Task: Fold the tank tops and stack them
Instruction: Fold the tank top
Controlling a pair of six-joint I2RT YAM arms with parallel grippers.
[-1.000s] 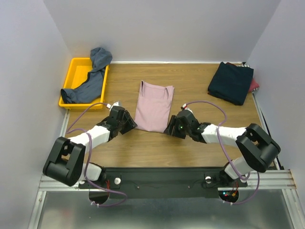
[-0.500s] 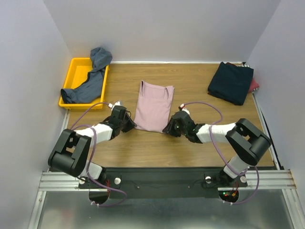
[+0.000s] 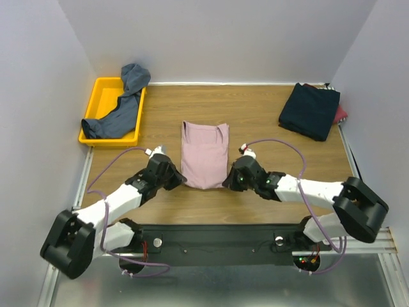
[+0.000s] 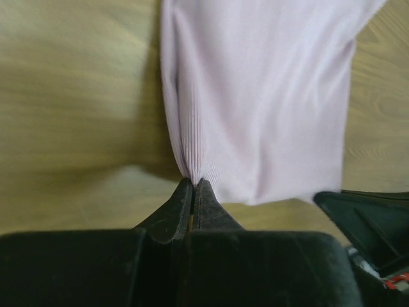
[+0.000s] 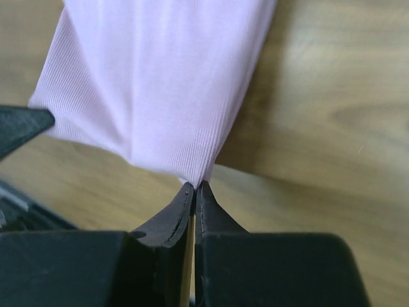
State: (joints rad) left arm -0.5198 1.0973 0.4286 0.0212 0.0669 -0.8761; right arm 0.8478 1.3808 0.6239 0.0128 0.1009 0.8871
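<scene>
The left gripper (image 4: 193, 187) is pinched tight on the near-left hem corner of the pink tank top (image 3: 204, 152), which lies on the table (image 3: 268, 121) with its near hem held up and runs lengthwise straight ahead of it — straps at the far end. The right gripper (image 5: 193, 187) clamps the near-right corner likewise. Both arms are equally near, so the coming pull likely carries the hem back, toward the near edge of the table.
</scene>
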